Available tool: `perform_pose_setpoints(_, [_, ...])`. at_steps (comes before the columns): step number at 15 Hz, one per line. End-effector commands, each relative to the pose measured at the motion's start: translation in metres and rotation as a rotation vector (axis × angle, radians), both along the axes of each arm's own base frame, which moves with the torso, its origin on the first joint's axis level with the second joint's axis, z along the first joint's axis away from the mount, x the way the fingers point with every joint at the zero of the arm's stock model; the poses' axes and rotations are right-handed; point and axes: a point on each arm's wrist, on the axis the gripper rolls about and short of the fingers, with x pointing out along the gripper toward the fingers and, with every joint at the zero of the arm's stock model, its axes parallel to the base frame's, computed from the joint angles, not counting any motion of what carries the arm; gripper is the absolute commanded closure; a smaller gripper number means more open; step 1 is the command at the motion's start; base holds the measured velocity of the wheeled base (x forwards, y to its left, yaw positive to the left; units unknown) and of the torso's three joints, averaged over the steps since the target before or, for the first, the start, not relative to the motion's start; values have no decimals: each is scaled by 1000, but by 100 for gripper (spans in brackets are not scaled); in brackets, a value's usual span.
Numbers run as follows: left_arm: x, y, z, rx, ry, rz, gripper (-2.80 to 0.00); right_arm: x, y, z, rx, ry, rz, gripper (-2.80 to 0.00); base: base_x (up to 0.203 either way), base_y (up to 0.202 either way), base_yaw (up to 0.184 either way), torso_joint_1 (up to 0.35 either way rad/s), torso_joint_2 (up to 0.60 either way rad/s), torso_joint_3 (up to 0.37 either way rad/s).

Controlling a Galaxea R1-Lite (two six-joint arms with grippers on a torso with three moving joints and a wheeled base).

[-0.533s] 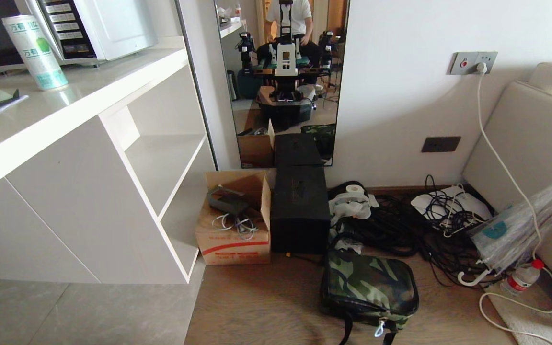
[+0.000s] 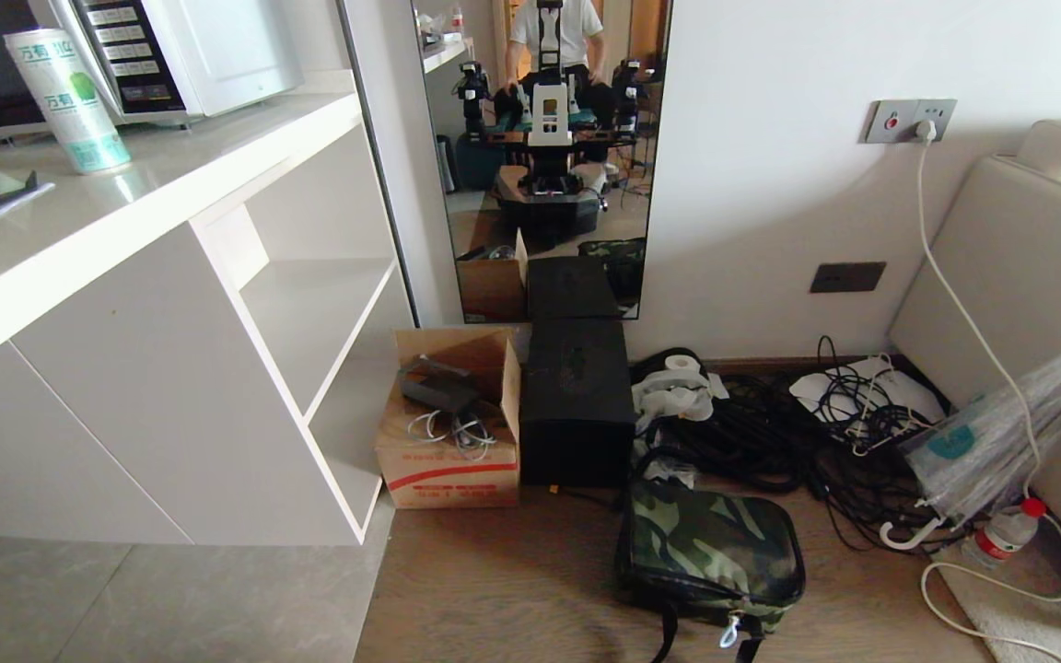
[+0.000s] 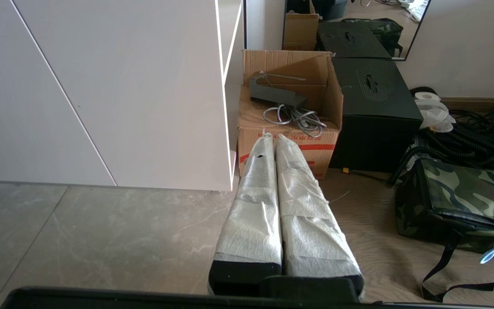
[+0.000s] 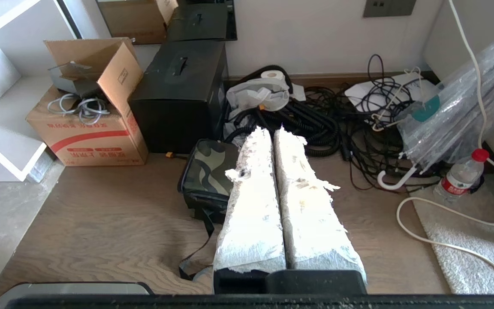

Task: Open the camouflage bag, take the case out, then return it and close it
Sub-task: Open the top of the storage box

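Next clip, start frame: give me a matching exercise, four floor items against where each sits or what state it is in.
Items
1. camouflage bag
2. cardboard box
3. black box
4. water bottle

Places or states
A. flaps open, grey cables inside
B. standing upright by the sofa, red cap
C. zipped shut on the wood floor, nearest the robot
D. upright against the mirror, lid closed

Pairs: 1-C, 2-A, 3-D, 4-B

The case is not in view. Left gripper and right gripper hang shut, touching nothing.
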Motion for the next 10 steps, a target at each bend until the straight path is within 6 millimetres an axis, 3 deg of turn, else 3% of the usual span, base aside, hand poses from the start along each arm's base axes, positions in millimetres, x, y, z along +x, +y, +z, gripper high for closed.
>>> perform_pose_setpoints(1, [0, 0, 0, 0, -1, 0, 0, 0, 0, 0, 0, 0, 0, 0, 0, 0, 0, 0, 0, 0])
perform_pose_setpoints(10, [0, 0, 0, 6, -2, 0, 0, 0, 0, 0, 0, 0, 0, 0, 0, 0, 0, 0, 0, 0])
